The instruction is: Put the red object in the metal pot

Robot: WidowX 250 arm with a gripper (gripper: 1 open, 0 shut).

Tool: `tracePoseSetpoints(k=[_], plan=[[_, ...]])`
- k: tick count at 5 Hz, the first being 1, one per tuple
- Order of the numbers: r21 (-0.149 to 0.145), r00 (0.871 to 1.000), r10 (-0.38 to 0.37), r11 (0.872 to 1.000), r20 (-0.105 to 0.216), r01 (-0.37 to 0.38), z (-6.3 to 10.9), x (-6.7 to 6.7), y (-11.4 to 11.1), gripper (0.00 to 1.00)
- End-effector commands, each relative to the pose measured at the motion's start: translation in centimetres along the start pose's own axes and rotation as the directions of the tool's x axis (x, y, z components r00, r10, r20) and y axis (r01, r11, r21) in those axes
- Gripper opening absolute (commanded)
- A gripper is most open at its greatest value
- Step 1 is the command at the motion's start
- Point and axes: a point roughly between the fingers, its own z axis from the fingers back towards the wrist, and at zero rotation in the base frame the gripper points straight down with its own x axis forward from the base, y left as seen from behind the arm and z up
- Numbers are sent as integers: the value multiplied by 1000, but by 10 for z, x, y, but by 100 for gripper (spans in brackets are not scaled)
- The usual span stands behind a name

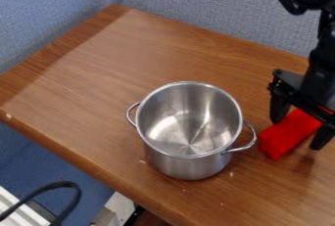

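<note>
Hovering with its jaws spread wide, your pincer (pixel 301 113) straddles the far end of the red block (pixel 288 135), which lies on the table (pixel 118 64) beneath it, the pot (pixel 191 129) just alongside, apparently ready to clamp.

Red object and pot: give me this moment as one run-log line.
tool: open, straddling far end of red object | red object: on table, right of metal pot | pot: empty | phase: pre-grasp

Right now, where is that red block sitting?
The red block lies on the wooden table near the right edge of the picture, just right of the metal pot, with the robot's open fingers down around its far end.
</note>
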Motion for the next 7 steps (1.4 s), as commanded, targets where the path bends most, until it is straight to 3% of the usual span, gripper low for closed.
tracePoseSetpoints(k=[1,7], plan=[[16,999,-25,1000,46,24,8,11,-5,0],[40,1000,-9,999,19,8,-3,5,5,0]])
